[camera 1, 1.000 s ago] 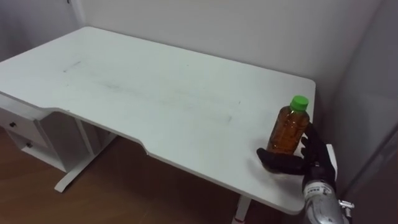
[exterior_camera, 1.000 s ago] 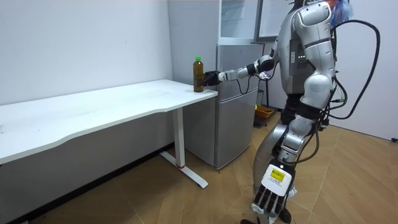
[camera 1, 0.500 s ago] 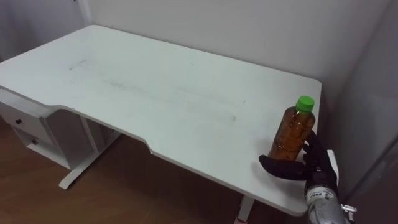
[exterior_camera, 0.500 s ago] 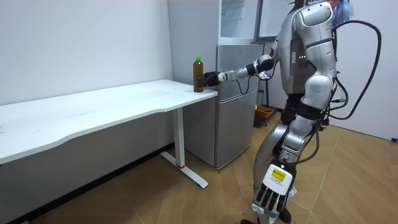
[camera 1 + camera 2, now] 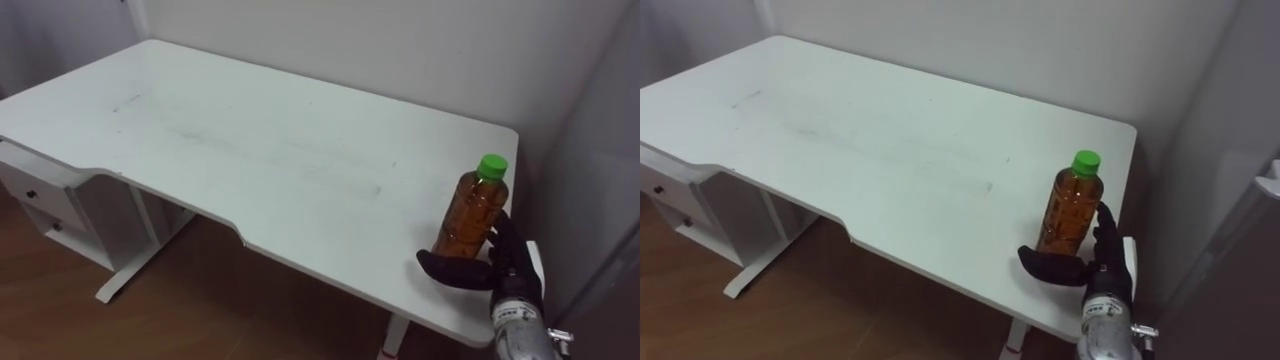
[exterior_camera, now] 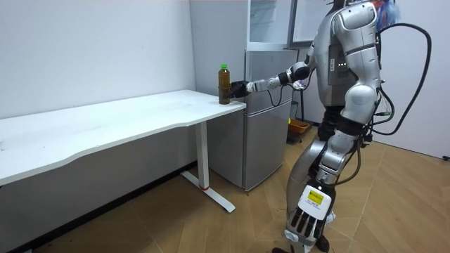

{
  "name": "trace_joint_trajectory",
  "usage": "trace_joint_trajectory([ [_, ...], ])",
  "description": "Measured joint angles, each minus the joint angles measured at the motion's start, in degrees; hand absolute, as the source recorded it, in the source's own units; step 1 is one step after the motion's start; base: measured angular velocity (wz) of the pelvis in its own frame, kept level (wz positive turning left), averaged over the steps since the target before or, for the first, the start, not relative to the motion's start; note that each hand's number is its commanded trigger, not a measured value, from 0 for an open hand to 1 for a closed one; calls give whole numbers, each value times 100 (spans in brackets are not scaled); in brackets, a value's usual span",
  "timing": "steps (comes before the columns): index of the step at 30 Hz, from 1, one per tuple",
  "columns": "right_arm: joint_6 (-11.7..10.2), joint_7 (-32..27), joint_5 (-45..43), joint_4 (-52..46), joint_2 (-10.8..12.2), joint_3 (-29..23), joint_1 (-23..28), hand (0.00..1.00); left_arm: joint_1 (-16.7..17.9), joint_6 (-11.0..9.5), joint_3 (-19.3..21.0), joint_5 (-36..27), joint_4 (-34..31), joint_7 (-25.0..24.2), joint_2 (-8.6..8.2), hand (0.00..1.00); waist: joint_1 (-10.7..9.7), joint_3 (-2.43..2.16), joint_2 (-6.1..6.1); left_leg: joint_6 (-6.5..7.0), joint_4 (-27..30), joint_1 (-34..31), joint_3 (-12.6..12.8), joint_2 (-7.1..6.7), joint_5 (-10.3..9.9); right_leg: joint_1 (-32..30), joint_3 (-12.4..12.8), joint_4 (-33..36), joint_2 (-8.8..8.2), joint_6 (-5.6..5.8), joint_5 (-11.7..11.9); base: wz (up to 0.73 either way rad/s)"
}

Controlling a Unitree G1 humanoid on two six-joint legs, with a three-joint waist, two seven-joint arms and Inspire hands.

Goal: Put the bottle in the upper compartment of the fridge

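An amber bottle [image 5: 471, 214] with a green cap stands upright near the right end of the white table [image 5: 250, 140]. My right hand [image 5: 498, 268] is at its base: the thumb lies across the front and the straight fingers rise behind its right side, open around it. In the room view I stand beside the grey fridge [image 6: 264, 105], right arm stretched out to the bottle [image 6: 224, 84]. My left hand [image 6: 304, 226] hangs low by my leg, fingers straight.
The fridge's grey side [image 5: 590, 180] rises just right of the table end. The fridge's upper compartment stands open, its door [image 6: 271, 21] swung out. A white drawer unit [image 5: 45, 205] stands under the table's left part. The floor is wood.
The eye view shifted slightly a second ago, which is the camera's own move. The bottle and both hands have kept their places.
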Motion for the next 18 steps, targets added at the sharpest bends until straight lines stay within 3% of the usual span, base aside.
trace_joint_trajectory([
  [9, 10, -286, -125, 0, 10, -9, -85, 0, -30, -7, 11, -287, 5, 4, -3, 0, 91, 11, -14, -4, 1, -69, -18, -1, 16, -73, -5, 7, -2, -1, -2, 0],
  [11, 11, -332, -124, 0, 10, -9, -87, 29, -30, -11, 10, -402, 0, 13, -3, 0, 112, 22, -33, -4, 1, -70, -20, -2, 16, -73, -5, 7, -3, -1, -2, 0],
  [12, 12, -340, -124, 0, 10, -9, -91, 64, -30, -13, 10, -426, 0, 13, -3, 0, 114, 25, -39, -4, 1, -71, -20, -1, 16, -73, -4, 7, -4, -1, -2, 0],
  [14, 13, -373, -124, 0, 11, -7, -114, 100, -31, -21, 11, -450, 0, 18, -1, 0, 123, 40, -65, -4, 3, -75, -25, -2, 16, -73, -6, 6, -5, 0, -3, 0],
  [18, 13, -394, -123, 0, 11, -7, -156, 100, -48, -27, 10, -452, 0, 19, 0, 0, 128, 58, -95, -4, 15, -88, -51, -5, 16, -73, -20, 1, -5, 1, -3, 1],
])
